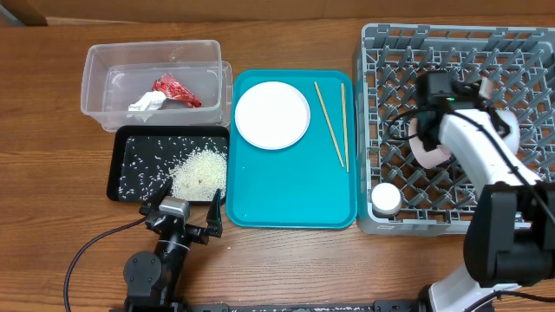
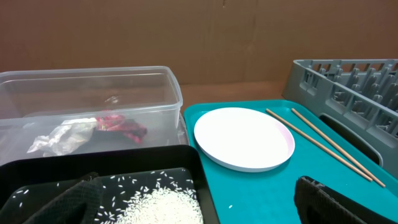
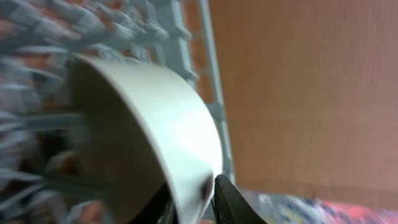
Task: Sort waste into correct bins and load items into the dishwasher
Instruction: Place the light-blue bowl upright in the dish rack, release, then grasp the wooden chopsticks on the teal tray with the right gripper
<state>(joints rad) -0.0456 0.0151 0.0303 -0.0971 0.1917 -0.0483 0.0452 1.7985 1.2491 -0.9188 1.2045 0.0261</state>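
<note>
The large square grey plastic dish rack, with its lattice floor and rows of upright pegs, is being seen at the right end of the brown wooden table. A white round bowl is being seen over the rack's middle, tipped on edge among the pegs. The bowl's rim is being released by the right gripper, its two dark fingers being opened to let it go, one against the inner face and one against the outer. The right wrist view is blurred, so whether the bowl is touching the pegs cannot be told. A small white cup is being carried in the rack's near left corner. Just beside the rack, a white round plate and two thin wooden chopsticks are being borne by a teal rectangular serving tray, the plate toward its far left and the chopsticks along its right side, apart from the plate. Farther left, a crumpled red wrapper and a crumpled white tissue are being contained, touching each other, in a clear plastic rectangular tub. Loose white rice grains are being held in a shallow black rectangular tray just in front of the tub. The left gripper is being kept raised at that tray's near edge, its fingers spread wide with nothing between them.
</note>
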